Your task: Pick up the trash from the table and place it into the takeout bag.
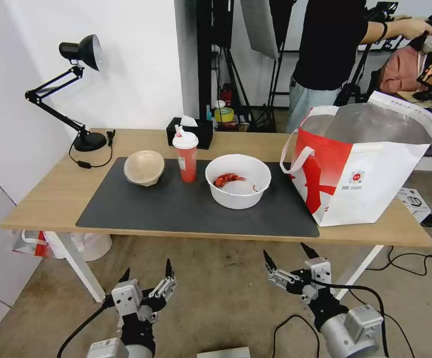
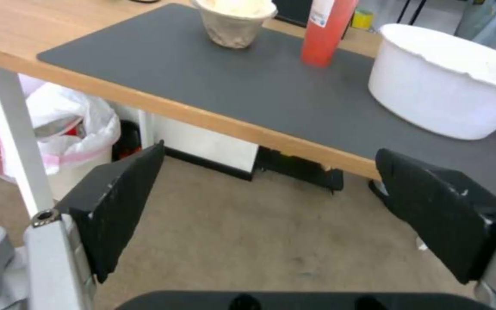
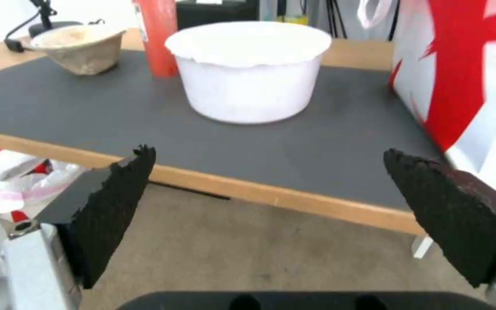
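Note:
On the dark grey mat [image 1: 176, 209] of the light-wood table [image 1: 52, 194] stand three pieces of trash: a beige paper bowl [image 1: 144, 167] on the left, a tall red cup [image 1: 185, 156] with white lid and straw, and a wide white bowl [image 1: 238, 180] holding red scraps. The big white-and-red takeout bag [image 1: 363, 169] stands open at the table's right end, foil lining showing. Both grippers hang in front of the table's front edge over the floor, empty: the left gripper [image 1: 146, 272] open, the right gripper [image 1: 288, 255] open. The wrist views show the beige bowl [image 2: 234, 19], cup [image 3: 157, 34], white bowl [image 3: 251, 71] and bag [image 3: 466, 82].
A black desk lamp [image 1: 79, 94] stands at the back left, a black tissue box [image 1: 190, 132] behind the cup. A lined bin [image 2: 73, 129] sits under the table by a white leg [image 1: 79, 266]. A person stands behind the bag. Cables lie on the floor at right.

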